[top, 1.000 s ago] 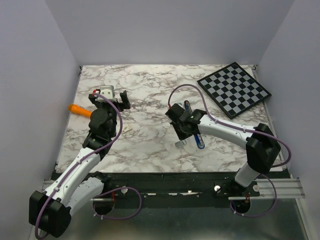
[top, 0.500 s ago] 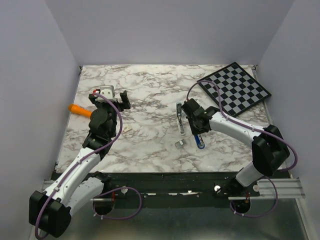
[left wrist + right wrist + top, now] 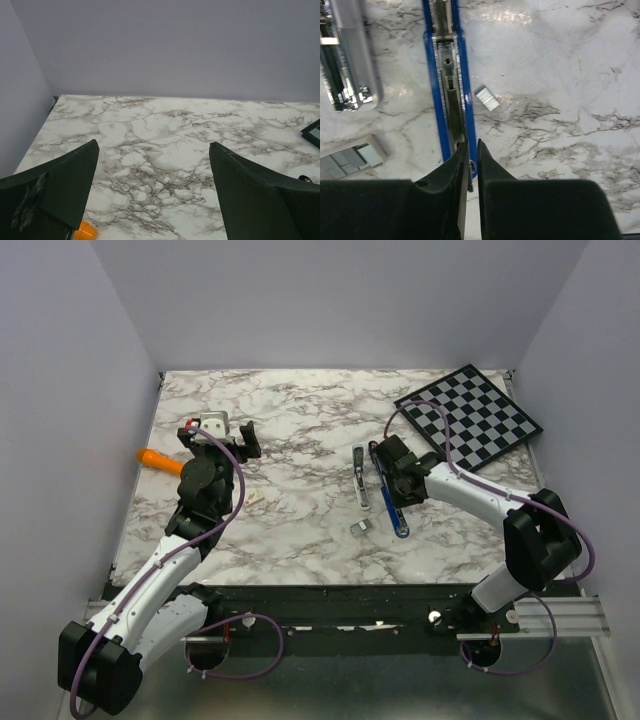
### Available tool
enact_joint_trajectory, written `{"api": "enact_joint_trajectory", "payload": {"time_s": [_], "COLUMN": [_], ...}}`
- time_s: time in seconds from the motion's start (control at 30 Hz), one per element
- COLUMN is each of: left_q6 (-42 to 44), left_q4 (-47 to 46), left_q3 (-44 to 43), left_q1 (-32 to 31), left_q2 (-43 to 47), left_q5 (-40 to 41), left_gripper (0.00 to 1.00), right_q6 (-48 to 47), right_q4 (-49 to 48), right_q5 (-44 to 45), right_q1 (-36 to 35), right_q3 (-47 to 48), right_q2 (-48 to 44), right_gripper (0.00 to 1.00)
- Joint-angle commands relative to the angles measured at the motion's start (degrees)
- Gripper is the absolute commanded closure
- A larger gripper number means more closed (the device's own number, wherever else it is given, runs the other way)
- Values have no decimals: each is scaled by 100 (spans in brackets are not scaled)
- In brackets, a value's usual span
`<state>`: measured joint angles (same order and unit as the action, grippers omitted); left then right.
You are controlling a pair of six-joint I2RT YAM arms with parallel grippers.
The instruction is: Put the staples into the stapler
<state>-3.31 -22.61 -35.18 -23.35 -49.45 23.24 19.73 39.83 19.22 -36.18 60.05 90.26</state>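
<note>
Right gripper [image 3: 471, 146] is edging rightward at the stapler [image 3: 447, 85], jaws nearly shut and empty above its blue rail. Staples [image 3: 487, 97] are lying just right of stapler. Left gripper [image 3: 154, 147] is idling wide open. Risk: rail slipping out, or the base swinging and sweeping the staples away.

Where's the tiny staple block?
In the right wrist view, the tiny flat silvery staple block lies on the marble tabletop just right of the stapler's dark blue base, not touching it.

Slim stapler [image 3: 397, 515] opened, lying flat on marble tabletop [image 3: 290, 510] | dark blue base [image 3: 438, 110], silvery metal channel [image 3: 449, 95] facing up | separate pale blue-grey stapler [image 3: 350, 50] alongside | tiny silvery-grey rectangular staple block [image 3: 487, 98] just beside base, not touching.
</note>
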Motion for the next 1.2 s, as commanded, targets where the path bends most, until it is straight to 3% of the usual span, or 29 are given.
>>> {"api": "enact_joint_trajectory", "payload": {"time_s": [0.0,0.17,0.37,0.47,0.93,1.17], "left_q6": [-91,-108,-108,-108,-100,-91], "left_q4": [-7,-6,-15,-15,2,2], "left_q3": [29,46,46,29,29,29], "left_q1": [15,15,15,15,15,15], "left_q2": [-3,-12,-12,-12,-38,-56], "left_q5": [-153,-180,-180,-189,-198,-189], "left_gripper": [1,1,1,1,1,1], "right_q6": [93,-56,-214,-363,-672,-909], "right_q4": [-125,-222,-327,-406,-538,-477], "right_q5": [-119,-375,-569,-639,-1166,-1017], "right_q1": [488,885,955,964,973,973], "right_q3": [-99,-134,-73,-46,252,358], "right_q2": [-237,-132,246,404,809,958], "right_gripper": [77,68,66,57,57,53]}}
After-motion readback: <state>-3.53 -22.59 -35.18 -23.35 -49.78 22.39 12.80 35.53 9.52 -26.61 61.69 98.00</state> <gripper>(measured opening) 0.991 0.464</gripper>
